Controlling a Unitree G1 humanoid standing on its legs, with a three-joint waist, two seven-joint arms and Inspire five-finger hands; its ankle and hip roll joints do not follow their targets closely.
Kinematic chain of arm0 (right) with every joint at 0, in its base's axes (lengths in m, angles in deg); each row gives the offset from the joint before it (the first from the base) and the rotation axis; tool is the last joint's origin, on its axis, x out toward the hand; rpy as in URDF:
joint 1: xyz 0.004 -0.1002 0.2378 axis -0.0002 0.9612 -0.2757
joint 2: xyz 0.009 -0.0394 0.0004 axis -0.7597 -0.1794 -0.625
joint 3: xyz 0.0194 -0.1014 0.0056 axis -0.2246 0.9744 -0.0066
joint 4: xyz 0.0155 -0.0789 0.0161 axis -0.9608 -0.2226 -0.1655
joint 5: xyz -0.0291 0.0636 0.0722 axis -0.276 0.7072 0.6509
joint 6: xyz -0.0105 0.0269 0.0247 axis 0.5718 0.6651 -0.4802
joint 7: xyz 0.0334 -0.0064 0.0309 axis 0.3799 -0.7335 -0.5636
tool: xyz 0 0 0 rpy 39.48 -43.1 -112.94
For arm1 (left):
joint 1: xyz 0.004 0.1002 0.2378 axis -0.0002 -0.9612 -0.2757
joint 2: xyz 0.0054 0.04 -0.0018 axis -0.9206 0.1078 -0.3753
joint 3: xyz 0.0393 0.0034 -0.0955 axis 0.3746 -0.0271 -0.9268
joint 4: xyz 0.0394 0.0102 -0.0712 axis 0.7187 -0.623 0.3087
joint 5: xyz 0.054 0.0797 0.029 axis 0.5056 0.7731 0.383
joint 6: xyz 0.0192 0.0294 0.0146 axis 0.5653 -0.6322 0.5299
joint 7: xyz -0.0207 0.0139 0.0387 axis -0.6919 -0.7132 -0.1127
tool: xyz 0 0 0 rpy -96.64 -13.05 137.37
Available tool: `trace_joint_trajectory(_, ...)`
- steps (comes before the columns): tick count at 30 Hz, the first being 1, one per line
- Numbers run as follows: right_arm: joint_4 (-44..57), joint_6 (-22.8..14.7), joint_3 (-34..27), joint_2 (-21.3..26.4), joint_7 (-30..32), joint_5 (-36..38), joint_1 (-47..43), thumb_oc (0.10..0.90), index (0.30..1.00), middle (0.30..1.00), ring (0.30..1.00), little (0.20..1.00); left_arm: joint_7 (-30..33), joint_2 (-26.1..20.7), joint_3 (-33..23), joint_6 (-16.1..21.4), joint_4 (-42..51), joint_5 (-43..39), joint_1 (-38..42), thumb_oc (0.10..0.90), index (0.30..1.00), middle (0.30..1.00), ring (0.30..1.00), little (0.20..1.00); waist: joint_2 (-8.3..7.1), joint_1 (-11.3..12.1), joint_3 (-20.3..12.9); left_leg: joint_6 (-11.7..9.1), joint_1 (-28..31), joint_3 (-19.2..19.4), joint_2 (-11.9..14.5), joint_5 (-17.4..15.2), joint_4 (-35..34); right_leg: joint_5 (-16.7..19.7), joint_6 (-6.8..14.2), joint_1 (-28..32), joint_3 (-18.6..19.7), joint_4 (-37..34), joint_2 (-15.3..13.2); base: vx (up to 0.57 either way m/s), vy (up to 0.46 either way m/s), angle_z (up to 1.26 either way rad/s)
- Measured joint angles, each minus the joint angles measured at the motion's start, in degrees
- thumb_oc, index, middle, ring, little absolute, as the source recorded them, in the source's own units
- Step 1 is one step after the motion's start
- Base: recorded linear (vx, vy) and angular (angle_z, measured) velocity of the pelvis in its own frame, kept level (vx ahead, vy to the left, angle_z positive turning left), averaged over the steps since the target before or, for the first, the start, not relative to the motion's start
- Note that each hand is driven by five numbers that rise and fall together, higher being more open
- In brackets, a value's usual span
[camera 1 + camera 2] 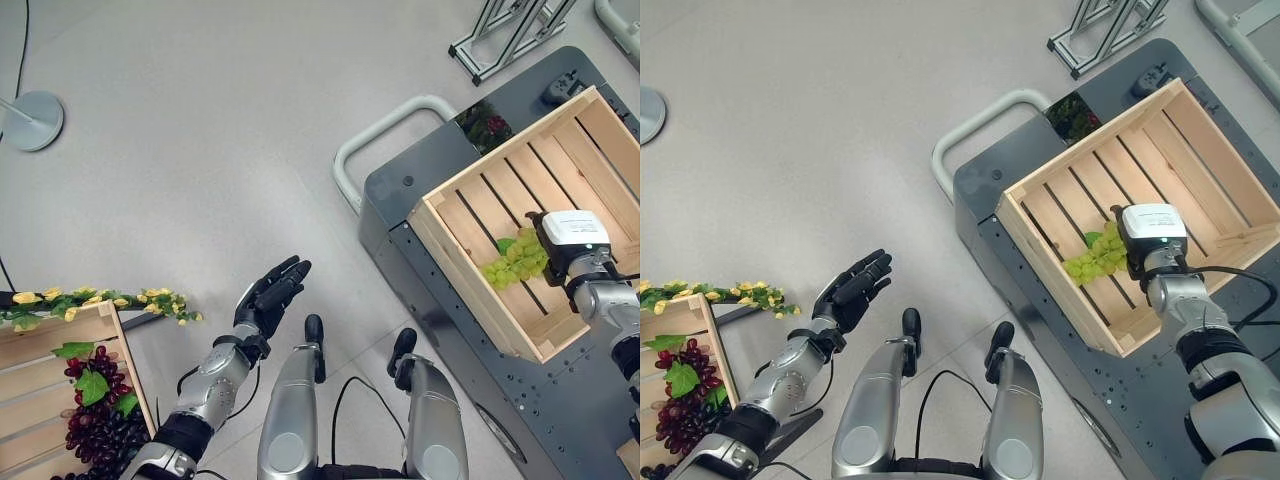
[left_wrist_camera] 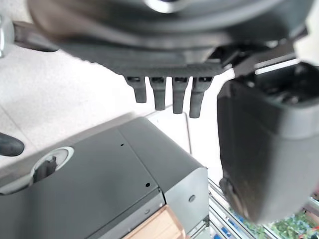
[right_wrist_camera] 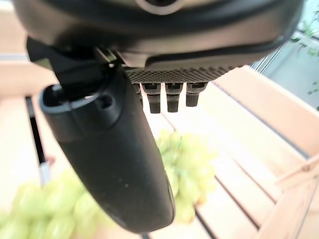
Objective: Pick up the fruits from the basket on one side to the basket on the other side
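I see my right hand inside the wooden crate on the cart, fingers just beside the green grapes lying on its slats. My left hand hangs open over the floor; purple grapes fill the other crate.

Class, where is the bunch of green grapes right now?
The green grapes lie inside the wooden crate on the robot's right, on its slatted floor, just beside the right hand.

1. No lettering, numbers or signs can be read anywhere in these views
2. The wooden crate with the green grapes bears plain slats, no stamp legible
3. The dark cart shows no readable label
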Motion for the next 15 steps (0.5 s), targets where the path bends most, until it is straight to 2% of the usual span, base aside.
trace_joint_trajectory(4, -0.44, 0.29, 3.65, -0.12, -5.94, -0.06, -1.06, 0.800, 0.900, 0.900, 0.900, 0.900, -0.02, -0.17, 0.02, -0.01, 0.14, 0.00, -0.06, 0.800, 0.900, 0.900, 0.900, 0.900, 0.19, 0.16, 0.00, 0.00, -0.22, -0.04, -0.28, 0.00, 0.06, -0.54, 0.07, -0.36, -0.16, 0.88, -0.55, 0.04, -0.024, 0.06)
trace_joint_trajectory(9, -1.34, 1.16, 4.11, -0.25, -8.08, 0.14, -2.90, 0.800, 0.900, 0.900, 0.900, 0.900, -0.19, -0.72, -0.01, -0.01, 0.15, 0.04, 0.21, 0.800, 0.900, 0.900, 0.900, 0.900, 0.22, 0.90, 0.00, 0.00, -0.56, -0.08, -0.37, 0.00, 0.24, -0.94, 0.07, -0.91, -0.13, 1.51, -0.75, 0.01, -0.009, 0.01)
trace_joint_trajectory(15, -2.45, 2.61, 4.05, -1.50, -8.48, 0.39, -5.30, 0.800, 0.900, 0.900, 0.900, 0.900, -0.33, -1.50, 0.04, -0.08, 0.80, 0.56, 1.02, 0.800, 0.900, 0.900, 0.900, 0.900, 0.34, 0.80, 0.01, 0.12, -4.47, -0.65, -0.70, 0.27, 1.91, -1.78, -0.30, -4.89, -0.17, 4.27, -1.46, 0.00, 0.006, 0.04)
